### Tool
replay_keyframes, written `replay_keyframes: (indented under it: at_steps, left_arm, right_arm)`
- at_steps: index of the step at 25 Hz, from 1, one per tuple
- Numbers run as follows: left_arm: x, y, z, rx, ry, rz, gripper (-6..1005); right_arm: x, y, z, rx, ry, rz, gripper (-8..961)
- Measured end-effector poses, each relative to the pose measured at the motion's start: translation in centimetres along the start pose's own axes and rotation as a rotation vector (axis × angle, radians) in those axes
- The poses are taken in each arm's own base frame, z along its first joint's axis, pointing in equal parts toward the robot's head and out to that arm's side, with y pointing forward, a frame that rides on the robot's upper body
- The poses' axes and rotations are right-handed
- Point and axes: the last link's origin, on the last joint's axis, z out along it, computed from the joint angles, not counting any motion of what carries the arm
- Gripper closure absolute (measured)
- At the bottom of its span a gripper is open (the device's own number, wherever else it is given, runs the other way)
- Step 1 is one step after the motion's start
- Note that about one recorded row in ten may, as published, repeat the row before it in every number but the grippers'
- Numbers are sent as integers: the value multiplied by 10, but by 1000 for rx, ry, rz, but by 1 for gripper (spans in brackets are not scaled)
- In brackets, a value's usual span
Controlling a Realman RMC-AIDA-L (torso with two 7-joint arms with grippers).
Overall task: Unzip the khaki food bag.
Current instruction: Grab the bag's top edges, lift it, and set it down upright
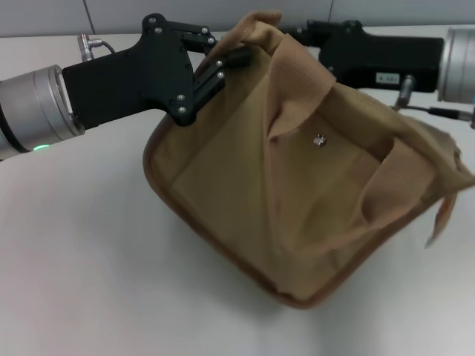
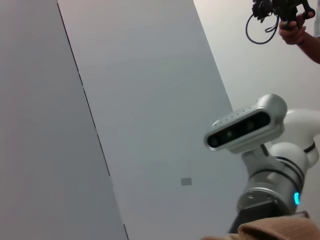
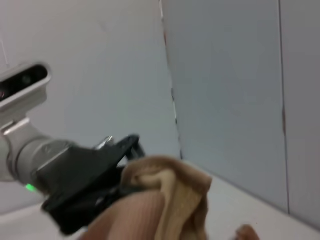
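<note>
white table (image 1: 89, 252) | grey wall panels (image 2: 150, 100) (vertical seams) | person's hand (image 2: 295, 32) holding black device

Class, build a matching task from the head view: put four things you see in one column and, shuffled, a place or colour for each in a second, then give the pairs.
Things:
1. khaki food bag
2. silver snap
3. left gripper
4. right gripper

Descriptions:
A. black, at the bag's top left edge
B. tan, on the white table
C. behind the bag's top, on the right
D. small, shiny, on the bag's front

Pairs: 1-B, 2-D, 3-A, 4-C
</note>
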Motion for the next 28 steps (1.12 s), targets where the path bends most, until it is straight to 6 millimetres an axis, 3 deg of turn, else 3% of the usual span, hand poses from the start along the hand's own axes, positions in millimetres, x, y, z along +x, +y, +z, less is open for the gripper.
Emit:
replay_keyframes:
  at_steps: [15, 28]
  left_arm:
    - [-1, -4, 3, 25, 1, 0, 926]
    - [-1, -2, 3, 11, -1, 9, 926]
  right_arm:
    - [23, 12, -73, -37, -57, 72, 128]
    - [40, 17, -97, 48, -338, 60, 133]
